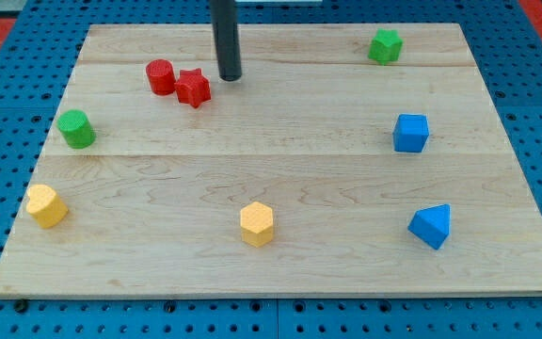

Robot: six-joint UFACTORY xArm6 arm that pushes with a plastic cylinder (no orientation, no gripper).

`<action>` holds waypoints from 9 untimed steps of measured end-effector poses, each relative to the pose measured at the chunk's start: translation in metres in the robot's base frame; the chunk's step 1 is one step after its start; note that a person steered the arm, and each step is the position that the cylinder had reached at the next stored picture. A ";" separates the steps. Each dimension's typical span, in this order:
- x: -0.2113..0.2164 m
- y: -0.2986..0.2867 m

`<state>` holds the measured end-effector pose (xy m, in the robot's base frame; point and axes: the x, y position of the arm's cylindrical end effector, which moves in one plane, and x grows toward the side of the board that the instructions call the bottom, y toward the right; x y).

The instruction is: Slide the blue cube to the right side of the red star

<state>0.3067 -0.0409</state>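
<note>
My tip [230, 77] holds nothing, at the red star's [193, 88] two o'clock; the blue cube [410, 133] sits far off at four o'clock, so a careless sweep could nudge the star.

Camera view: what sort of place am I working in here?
Probably a lab test bench: a wooden board on a blue pegboard, small blocks like the blue cube and red star, my tip beside the star.

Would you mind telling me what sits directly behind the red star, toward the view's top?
Only bare board shows behind the red star. The red cylinder touches its left side. My tip stands just right of the star, the rod covering a strip of board there.
</note>
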 end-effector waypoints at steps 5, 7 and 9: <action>0.090 0.154; 0.134 0.137; 0.054 0.033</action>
<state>0.3606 -0.0083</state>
